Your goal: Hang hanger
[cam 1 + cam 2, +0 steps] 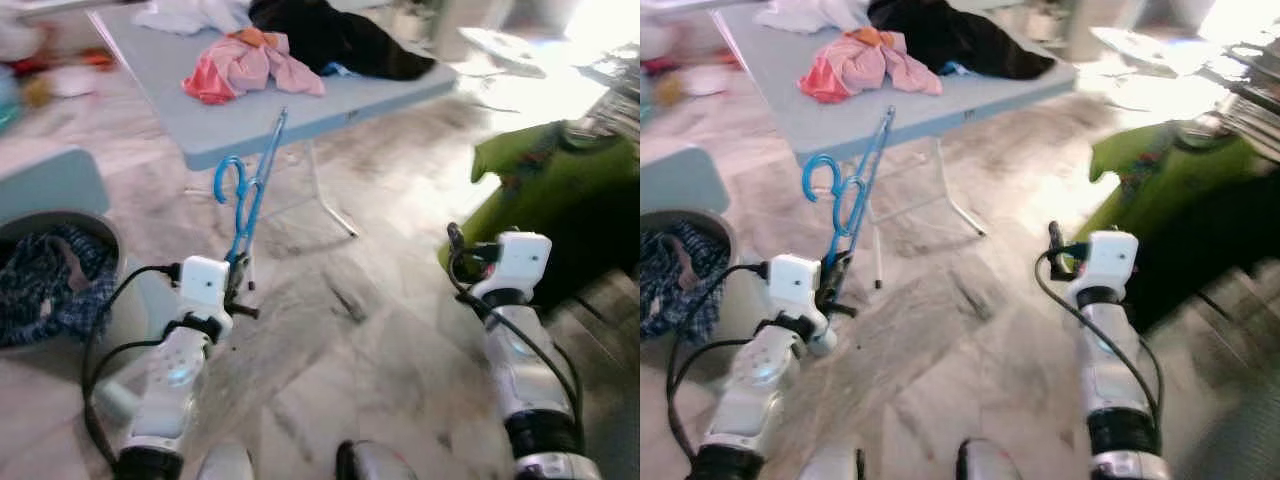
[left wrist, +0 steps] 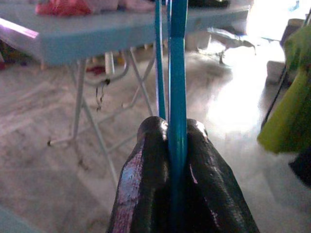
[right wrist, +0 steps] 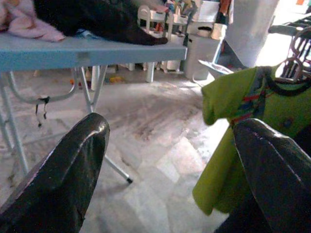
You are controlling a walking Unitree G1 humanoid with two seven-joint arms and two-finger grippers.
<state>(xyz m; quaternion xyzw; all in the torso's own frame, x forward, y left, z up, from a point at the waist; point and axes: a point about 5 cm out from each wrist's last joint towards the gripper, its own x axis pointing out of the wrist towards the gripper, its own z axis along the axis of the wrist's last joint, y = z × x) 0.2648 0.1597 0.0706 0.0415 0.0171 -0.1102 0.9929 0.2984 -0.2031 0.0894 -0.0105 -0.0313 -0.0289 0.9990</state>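
Two tools: left tool point(image 2: 177, 145) clamps blue hanger point(image 1: 247, 195) near table point(image 1: 300, 112) edge; right tool point(image 3: 170, 160) spread wide.

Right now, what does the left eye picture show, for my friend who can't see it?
The left end effector is shut on a thin blue plastic hanger that points up toward a light blue folding table piled with pink and black clothes. The right end effector is open near a green garment.
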